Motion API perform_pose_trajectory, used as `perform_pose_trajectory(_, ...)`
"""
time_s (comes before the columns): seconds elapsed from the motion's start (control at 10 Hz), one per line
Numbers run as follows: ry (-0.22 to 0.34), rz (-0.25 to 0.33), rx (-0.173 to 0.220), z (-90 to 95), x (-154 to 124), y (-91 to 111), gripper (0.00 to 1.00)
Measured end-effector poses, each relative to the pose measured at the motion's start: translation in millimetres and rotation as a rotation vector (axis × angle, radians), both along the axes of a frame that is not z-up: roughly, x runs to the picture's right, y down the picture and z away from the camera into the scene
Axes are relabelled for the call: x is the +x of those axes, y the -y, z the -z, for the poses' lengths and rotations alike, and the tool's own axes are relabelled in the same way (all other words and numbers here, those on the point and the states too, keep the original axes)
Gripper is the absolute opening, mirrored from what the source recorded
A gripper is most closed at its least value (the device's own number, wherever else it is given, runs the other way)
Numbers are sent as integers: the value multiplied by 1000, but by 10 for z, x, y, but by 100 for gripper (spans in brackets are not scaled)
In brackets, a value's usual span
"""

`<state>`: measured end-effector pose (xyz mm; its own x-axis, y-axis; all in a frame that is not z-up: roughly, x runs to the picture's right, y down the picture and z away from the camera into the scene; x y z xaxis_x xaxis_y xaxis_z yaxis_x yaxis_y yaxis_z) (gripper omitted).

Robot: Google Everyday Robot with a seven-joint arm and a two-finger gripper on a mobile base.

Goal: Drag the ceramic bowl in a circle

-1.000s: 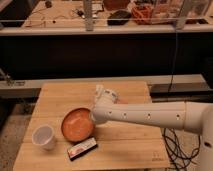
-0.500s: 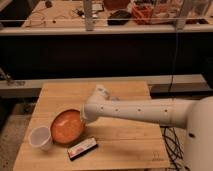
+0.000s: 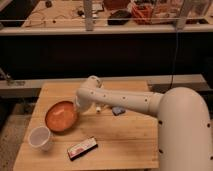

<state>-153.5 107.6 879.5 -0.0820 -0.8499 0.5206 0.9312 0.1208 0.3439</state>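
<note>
Bowl first: we see a round, shallow orange-brown ceramic bowl (image 3: 61, 116) with a darker rim, lying on the left part of the light wooden table (image 3: 125, 142), near a small white cup (image 3: 40, 138). The white arm (image 3: 132, 102) stretches leftward over the table, its gripper (image 3: 78, 106) at the bowl's right rim; we cannot tell whether it is clamped.

Tool (image 3: 77, 105) at ceramic bowl (image 3: 60, 116) — hidden by arm (image 3: 126, 101)

Dim, warm light; the pincer (image 3: 78, 106) at the ceramic bowl (image 3: 60, 117) seems shadowed.
</note>
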Motion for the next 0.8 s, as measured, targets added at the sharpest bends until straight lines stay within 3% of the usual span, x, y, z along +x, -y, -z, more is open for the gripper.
perform_pose_trajectory(0.2, -50, -49, -18, -223, 98, 197, 2)
perform_pose_trajectory(0.4, -122, -105, -35, -345, 434, 296, 2)
perform_pose_trajectory(0.6, -190, -143, -49, -382, 909, 299, 2)
perform_pose_trajectory(0.8, -238, -162, -61, -323, 1304, 179, 2)
